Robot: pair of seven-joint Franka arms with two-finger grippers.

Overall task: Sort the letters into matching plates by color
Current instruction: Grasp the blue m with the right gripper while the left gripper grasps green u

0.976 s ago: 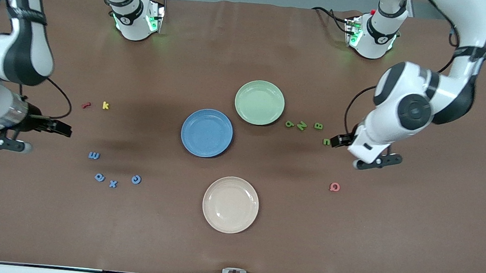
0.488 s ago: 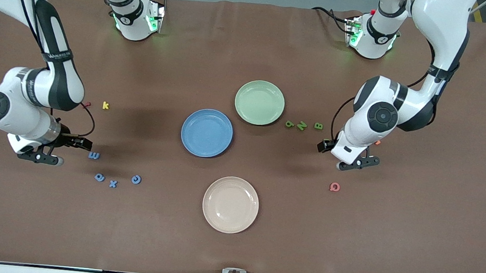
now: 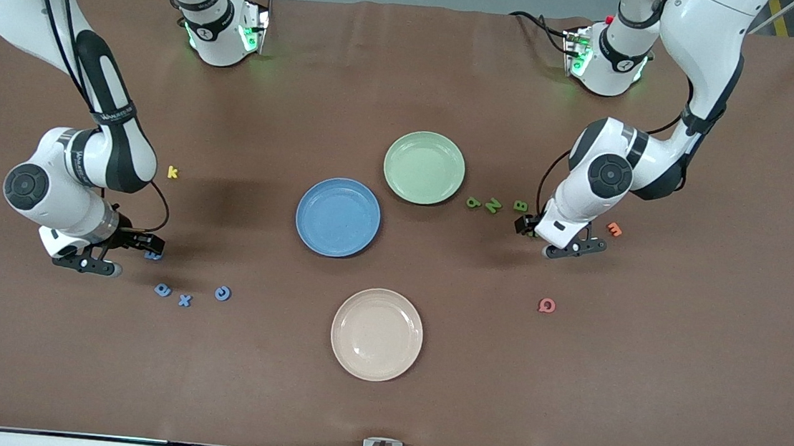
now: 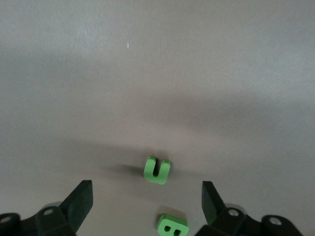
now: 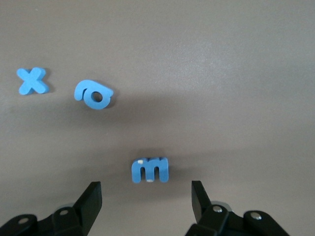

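The blue plate (image 3: 338, 217) and the pale green plate (image 3: 424, 167) stand mid-table, both with nothing in them. My right gripper (image 3: 145, 240) is open, low over a blue "m" (image 3: 153, 255); in the right wrist view the m (image 5: 150, 169) lies just ahead of the open gripper (image 5: 145, 191). Blue "a" (image 3: 162, 289), "x" (image 3: 185, 300) and "c" (image 3: 222, 293) lie nearer the camera. My left gripper (image 3: 526, 226) is open over a green "u" (image 4: 157, 169), next to a green "B" (image 3: 521, 206). Green "N" (image 3: 493, 205) and "q" (image 3: 472, 202) lie beside the green plate.
A cream plate (image 3: 377, 334) stands nearest the camera. A yellow "k" (image 3: 172, 172) lies near the right arm. An orange "m" (image 3: 614, 229) and a pink "Q" (image 3: 546, 305) lie near the left arm.
Both arms have swung in from the table's ends and come down. The right gripper now hangs over the blue m, the left gripper over the green u.
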